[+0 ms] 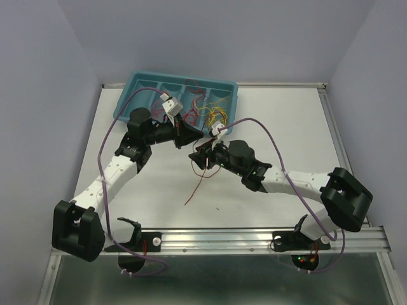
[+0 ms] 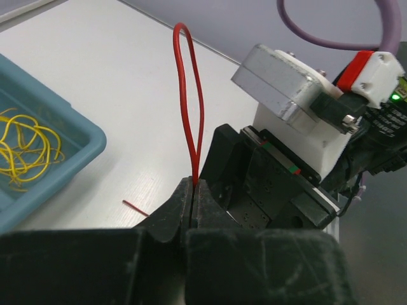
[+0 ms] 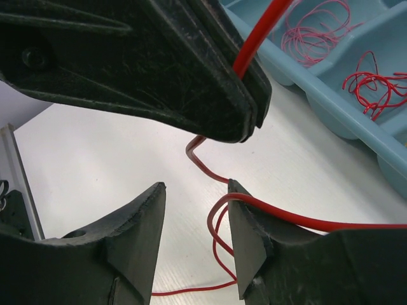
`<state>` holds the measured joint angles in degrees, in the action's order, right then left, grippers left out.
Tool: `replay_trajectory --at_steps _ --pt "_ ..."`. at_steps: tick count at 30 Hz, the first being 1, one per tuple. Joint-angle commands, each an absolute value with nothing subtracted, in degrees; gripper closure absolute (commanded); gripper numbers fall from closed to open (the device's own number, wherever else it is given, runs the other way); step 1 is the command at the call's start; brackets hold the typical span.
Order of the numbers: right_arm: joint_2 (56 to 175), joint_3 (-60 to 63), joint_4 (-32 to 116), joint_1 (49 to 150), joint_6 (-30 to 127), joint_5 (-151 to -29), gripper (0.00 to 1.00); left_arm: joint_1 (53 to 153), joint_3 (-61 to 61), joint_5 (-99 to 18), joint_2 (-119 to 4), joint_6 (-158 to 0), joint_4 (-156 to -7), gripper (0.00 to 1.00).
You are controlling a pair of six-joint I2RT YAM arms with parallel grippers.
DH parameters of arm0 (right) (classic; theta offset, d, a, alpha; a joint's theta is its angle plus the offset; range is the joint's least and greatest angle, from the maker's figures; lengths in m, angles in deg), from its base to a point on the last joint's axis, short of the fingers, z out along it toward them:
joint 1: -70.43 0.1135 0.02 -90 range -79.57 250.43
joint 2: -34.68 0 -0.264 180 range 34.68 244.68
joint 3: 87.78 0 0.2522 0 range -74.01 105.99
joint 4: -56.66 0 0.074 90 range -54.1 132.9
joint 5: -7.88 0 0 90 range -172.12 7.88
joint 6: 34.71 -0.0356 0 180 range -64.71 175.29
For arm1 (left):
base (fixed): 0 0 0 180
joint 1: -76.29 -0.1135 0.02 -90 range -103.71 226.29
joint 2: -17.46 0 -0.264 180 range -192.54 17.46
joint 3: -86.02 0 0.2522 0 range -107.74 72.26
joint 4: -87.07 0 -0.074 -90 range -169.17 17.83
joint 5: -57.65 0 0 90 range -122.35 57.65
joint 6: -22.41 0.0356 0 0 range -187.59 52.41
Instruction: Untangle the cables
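Observation:
My left gripper is shut on a red cable, whose thin loop stands up out of the closed jaws. The same gripper hovers just in front of the teal tray. Directly below it is my right gripper, open; the red cable drapes over the tip of its right finger without being pinched. A strand of this cable trails down onto the table. More cables lie in the tray: red ones, pinkish ones and a yellow tangle.
The tray's near wall runs just beyond both grippers. A short end of the held red cable lies on the white table. Thick purple arm cables arc over the work area. A metal rail runs along the near edge.

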<state>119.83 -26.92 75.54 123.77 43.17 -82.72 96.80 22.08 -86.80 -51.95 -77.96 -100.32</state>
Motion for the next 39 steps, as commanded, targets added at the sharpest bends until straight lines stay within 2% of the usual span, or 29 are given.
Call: replay_trajectory --at_steps 1,16,17,19,20,21,24,26,31,34,39 --pt "117.7 -27.0 79.7 124.3 44.6 -80.4 0.5 96.9 21.3 -82.7 -49.4 -75.9 -99.7 1.0" --pt "121.9 -24.1 79.7 124.3 46.1 -79.5 0.51 97.5 21.3 -93.4 -54.0 -82.9 -103.2 1.0" --pt "122.1 -24.0 79.8 124.3 46.1 -79.6 0.54 97.4 21.4 -93.7 -53.7 -83.1 -103.3 1.0" --pt "122.3 -23.8 80.0 124.3 46.0 -80.1 0.66 97.5 21.4 -94.4 -53.8 -83.9 -103.7 1.0" --pt "122.4 -23.7 79.9 124.3 45.8 -80.4 0.74 97.5 21.5 -94.6 -53.8 -84.1 -103.7 1.0" --pt "122.2 -23.7 80.0 124.4 45.7 -80.6 0.88 97.6 21.2 -94.7 -54.0 -84.2 -103.9 1.0" --pt "120.8 -24.3 80.0 124.4 44.6 -81.8 1.0 97.2 21.5 -92.0 -53.5 -82.5 -104.0 0.99" --pt "120.0 -24.5 80.0 124.4 43.6 -84.6 1.0 96.9 22.0 -89.7 -52.2 -81.4 -104.0 0.94" --pt "117.0 -25.4 79.3 124.5 41.1 -89.7 1.0 93.3 22.1 -80.8 -49.6 -80.1 -101.2 0.73" --pt "114.7 -24.5 75.6 124.5 38.6 -91.4 1.0 88.6 20.7 -80.4 -49.3 -80.1 -98.4 0.47" --pt "113.3 -19.6 65.7 124.5 36.8 -91.7 0.99 83.2 17.7 -81.0 -46.8 -77.9 -95.0 0.18"
